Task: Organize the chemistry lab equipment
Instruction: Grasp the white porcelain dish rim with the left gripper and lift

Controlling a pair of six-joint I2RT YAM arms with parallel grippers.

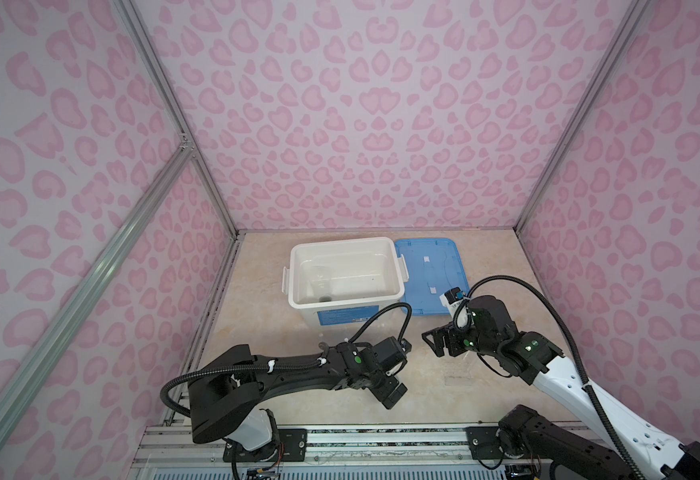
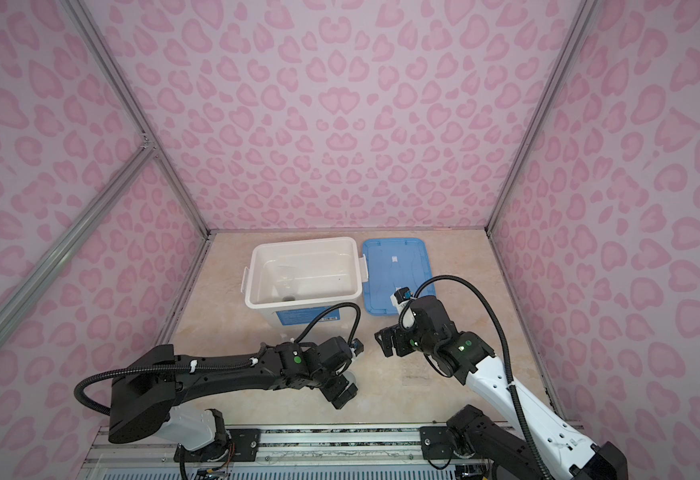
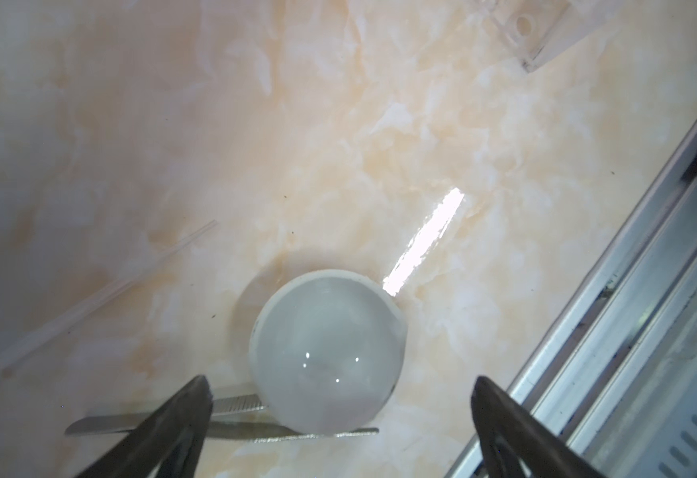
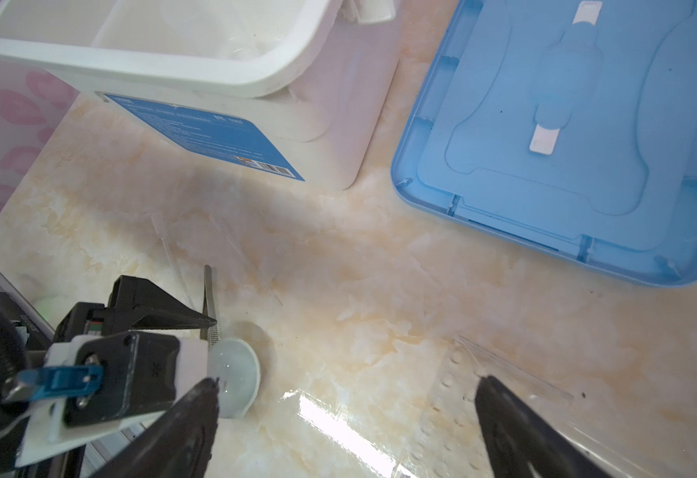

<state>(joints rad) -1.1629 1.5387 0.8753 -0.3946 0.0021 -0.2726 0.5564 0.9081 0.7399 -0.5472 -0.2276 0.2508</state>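
A big white box stood open at the back of a marbled beige tabletop, its blue lid lying flat just beside it. Pink-blotched walls enclosed everything.

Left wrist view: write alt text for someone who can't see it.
A white dish sits on the marble table in front of the open left hand, with tweezers partly under it. A clear dropper lies nearby, and a corner of the clear rack shows at the edge.
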